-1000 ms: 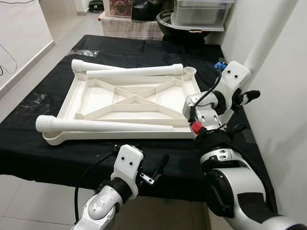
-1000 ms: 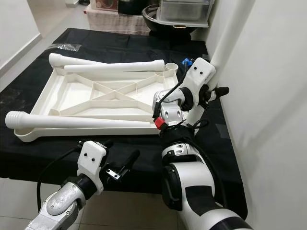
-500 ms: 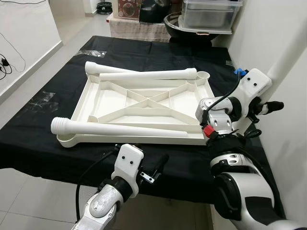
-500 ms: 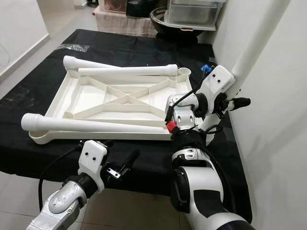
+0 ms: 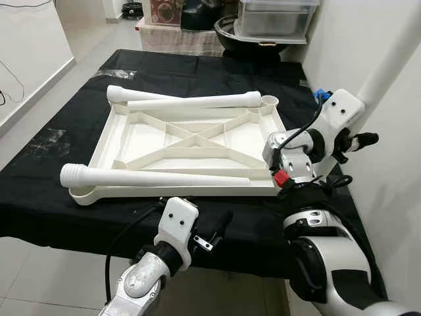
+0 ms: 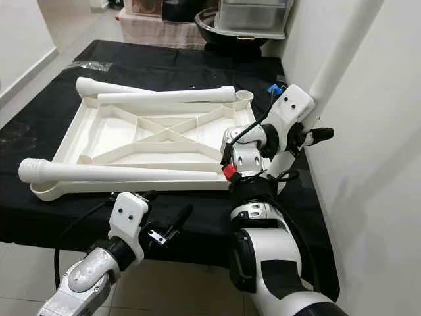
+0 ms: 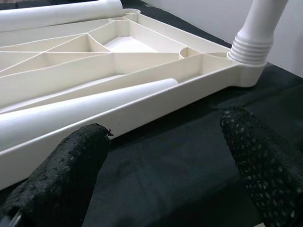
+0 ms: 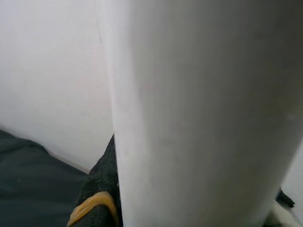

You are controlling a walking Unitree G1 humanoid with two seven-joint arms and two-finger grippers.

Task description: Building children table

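The white tabletop (image 5: pixel 191 141) lay upside down on the black-covered bench (image 5: pixel 79 217), its ribbed underside facing up, with diagonal ribs crossing in the middle. Three loose white legs rested on it. One long leg (image 5: pixel 158 178) lay along the near edge, its threaded end (image 5: pixel 71 175) overhanging the near left corner. Two further legs (image 5: pixel 191 101) lay side by side along the far edge, one of them with its rounded end (image 5: pixel 116 93) sticking out at the far left corner. An open round socket (image 5: pixel 270 102) showed at the far right corner.

A fourth leg (image 6: pixel 342 52) stood upright at the tabletop's near right corner, beside the white wall (image 5: pixel 395 164); in the left wrist view its threaded base (image 7: pixel 251 47) sat in the corner socket.

The right pincer (image 5: pixel 358 139) was at this upright leg, arm bent up from the bench edge. Its wrist view was taken up by the leg's white shaft (image 8: pixel 199 109) at very close range, with a black finger (image 8: pixel 102 189) against it: the pincer was closed on the leg.

The left pincer (image 5: pixel 220 227) hung low in front of the bench's near edge, holding nothing. In its wrist view the two black fingertips (image 7: pixel 71 161) stood wide apart, aimed at the tabletop's near rim.

Farther back, a clear plastic container (image 5: pixel 276 16) sat on a dark bowl (image 5: pixel 230 33).
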